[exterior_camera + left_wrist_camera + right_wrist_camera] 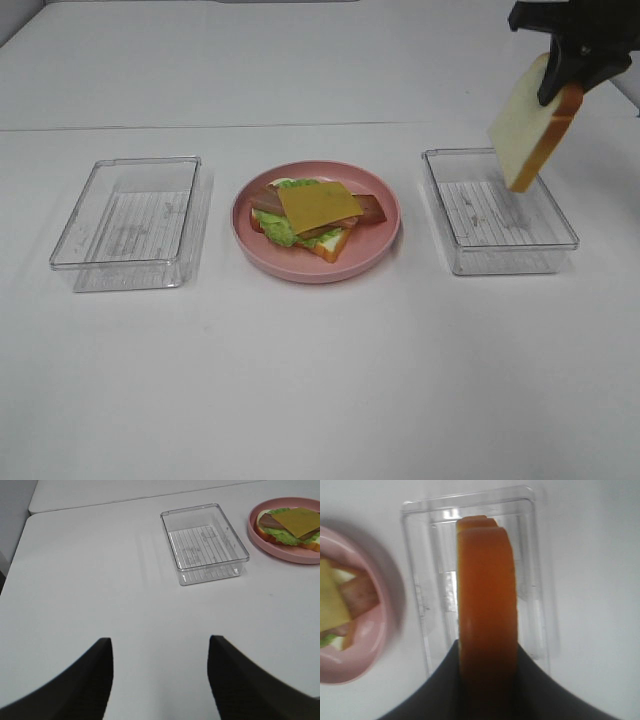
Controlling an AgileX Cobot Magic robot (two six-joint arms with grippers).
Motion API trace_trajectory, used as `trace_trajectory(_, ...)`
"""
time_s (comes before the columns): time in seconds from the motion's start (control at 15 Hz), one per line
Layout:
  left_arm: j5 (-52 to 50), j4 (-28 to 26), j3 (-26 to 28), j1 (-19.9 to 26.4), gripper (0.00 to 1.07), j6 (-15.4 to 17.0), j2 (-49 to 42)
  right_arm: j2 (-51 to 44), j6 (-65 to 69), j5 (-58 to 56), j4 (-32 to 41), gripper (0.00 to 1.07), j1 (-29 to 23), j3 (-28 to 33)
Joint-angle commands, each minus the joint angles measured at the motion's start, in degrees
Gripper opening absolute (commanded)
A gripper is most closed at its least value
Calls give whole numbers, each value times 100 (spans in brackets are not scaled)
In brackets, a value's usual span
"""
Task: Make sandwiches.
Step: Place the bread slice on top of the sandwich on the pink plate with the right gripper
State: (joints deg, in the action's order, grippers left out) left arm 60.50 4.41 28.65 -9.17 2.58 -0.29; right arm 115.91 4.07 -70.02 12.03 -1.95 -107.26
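We've got the top bread slice point(528, 125) pinched in the right gripper point(565, 85), jaws clamped on its upper edge, slice hanging tilted in the air above the right tray point(560, 235), well clear of the tabletop point(320, 380). Rest of the sandwich point(315, 215) sits on the pink plate point(385, 240) btwn the two trays: bottom bread, lettuce point(275, 232), bacon point(372, 208), cheese slice point(318, 206) on top. Risks as we see them: the grip is only at one edge, so the slice could swing or slip during the carry to the plate; coming in low, its hanging corner may catch the tray rim or shove the cheese off the stack; released tilted or off-centre, it'd likely slide off. Left gripper point(160, 680) hovers over bare tabletop near the left tray point(204, 542), jaws apart, holding nothing.
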Motion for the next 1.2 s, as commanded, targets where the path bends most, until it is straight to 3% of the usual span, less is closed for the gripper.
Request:
trace_trajectory(0.07,-57,-6,-11,-17,55,-6,-57,-258,-269,-160,905,0,-29,40)
trace_trajectory(0.13,-57,-6,-11,-17,55,-6,-57,-292,-584,-120,1696,0,-212,160)
trace_trajectory(0.6,-57,-6,-11,-17,55,-6,-57,-74,-1329,1782,3879,0,-1404,1432)
trace_trajectory(0.87,-57,-6,-11,-17,55,-6,-57,728,-1455,1942,4607,0,-1730,1438)
trace_trajectory(1.2,-57,-6,-11,-17,55,-6,-57,1060,-1427,2298,4486,0,-1730,1438)
